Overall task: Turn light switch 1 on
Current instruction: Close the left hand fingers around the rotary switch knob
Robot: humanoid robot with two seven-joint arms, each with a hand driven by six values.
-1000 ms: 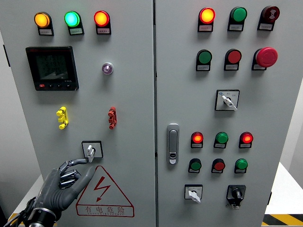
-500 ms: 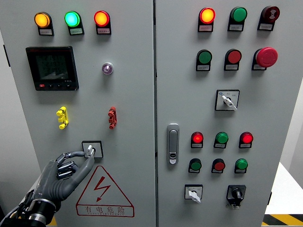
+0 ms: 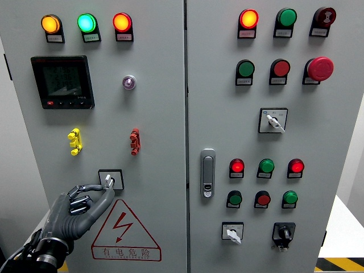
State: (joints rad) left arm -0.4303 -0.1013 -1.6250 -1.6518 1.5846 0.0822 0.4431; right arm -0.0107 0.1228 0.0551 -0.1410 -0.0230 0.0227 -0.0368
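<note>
Grey metal covers the whole control cabinet (image 3: 159, 114) in front of you, and your landmark is the red high-voltage warning triangle (image 3: 124, 230) low on its left door. Just above this triangle sits the rotary selector switch (image 3: 110, 180), a small white knob in a black square frame; I judge this is light switch 1. Your left hand (image 3: 77, 210) comes up from the lower left, beside the triangle, and its thumb and index fingertips (image 3: 106, 186) are pinched together on the knob. The other fingers are curled in. I cannot tell whether the knob is turned to the on position, so I judge the grasp is made and the turn itself is left to do. Your right hand is not visible.

Above the triangle, higher on the same door, you see a yellow clip (image 3: 74, 141) and a red clip (image 3: 134, 141), a digital meter (image 3: 62, 82), and three lit pilot lamps in orange, green and red at the top. To the right of the triangle, past the door seam, stands a chrome door handle (image 3: 207, 173), then rows of red and green lamps and buttons, a red emergency stop button (image 3: 319, 69) and further selector switches. At the far lower right a white floor with a yellow-black stripe shows.
</note>
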